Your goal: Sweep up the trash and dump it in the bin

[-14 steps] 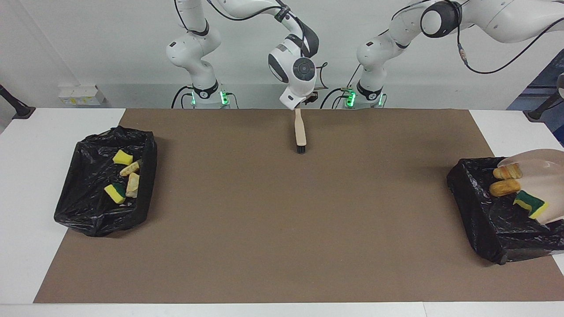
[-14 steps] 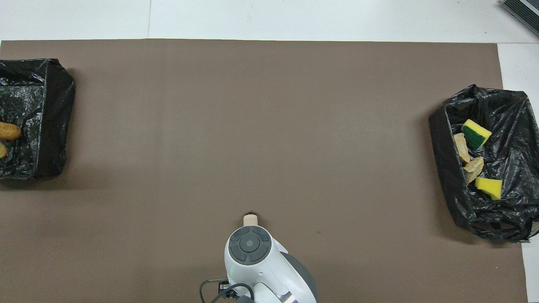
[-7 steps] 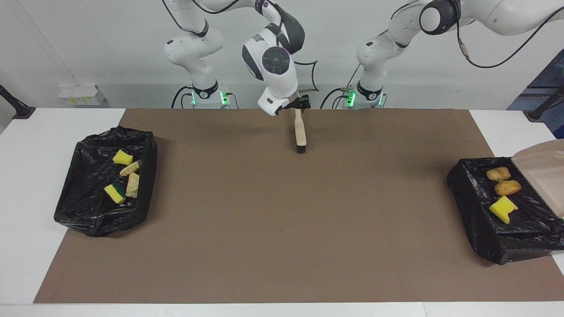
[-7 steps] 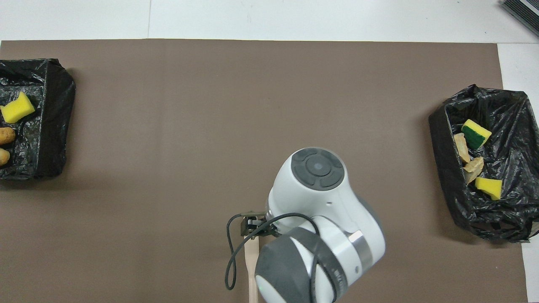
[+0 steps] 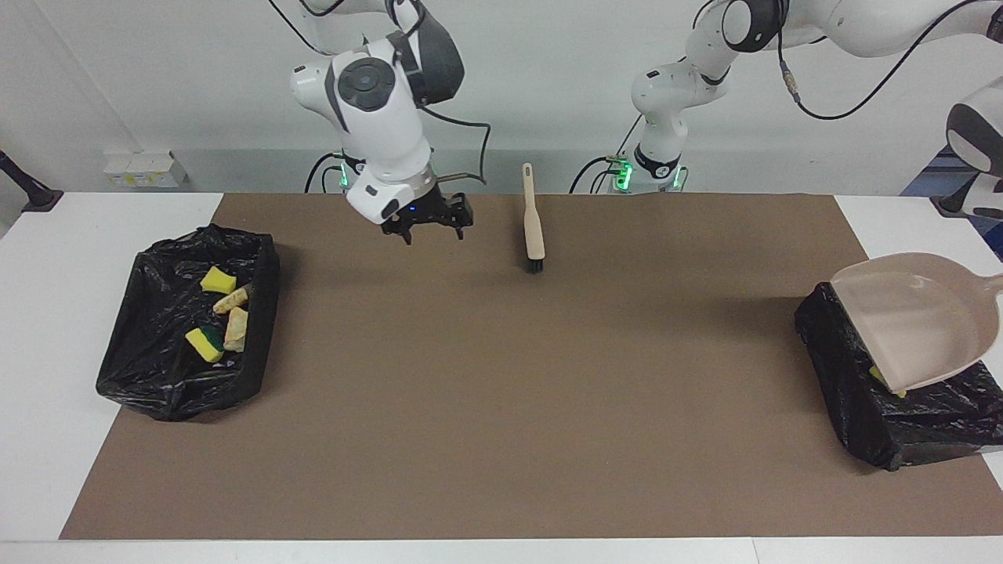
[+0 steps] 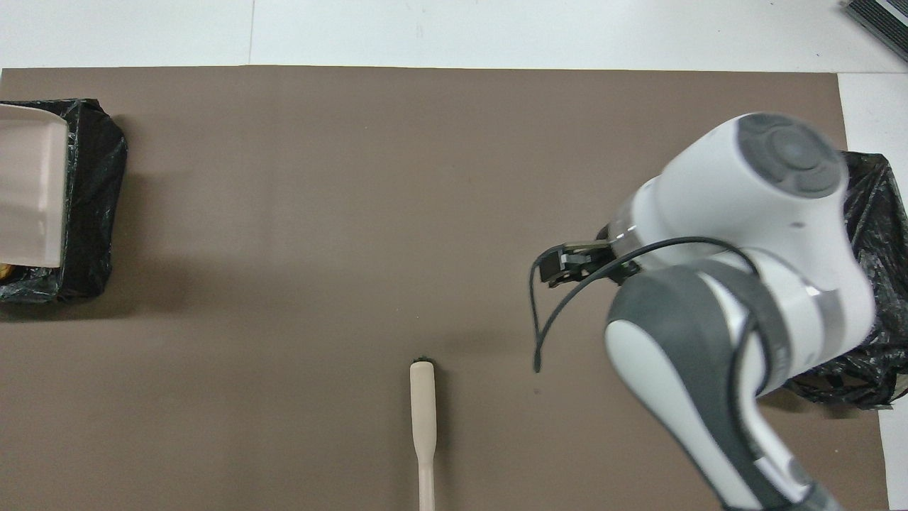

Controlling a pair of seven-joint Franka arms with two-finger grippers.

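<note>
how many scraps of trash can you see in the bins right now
6: four in the bin at the right arm's end, one yellow edge and one brown bit under the dustpan. More may be hidden there.

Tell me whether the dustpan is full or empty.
Empty: the dustpan hangs tilted over the black bin, its inside bare, with a yellow scrap showing below its lip.

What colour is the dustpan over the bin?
Pale beige dustpan, plain, seen best in the facing view.
</note>
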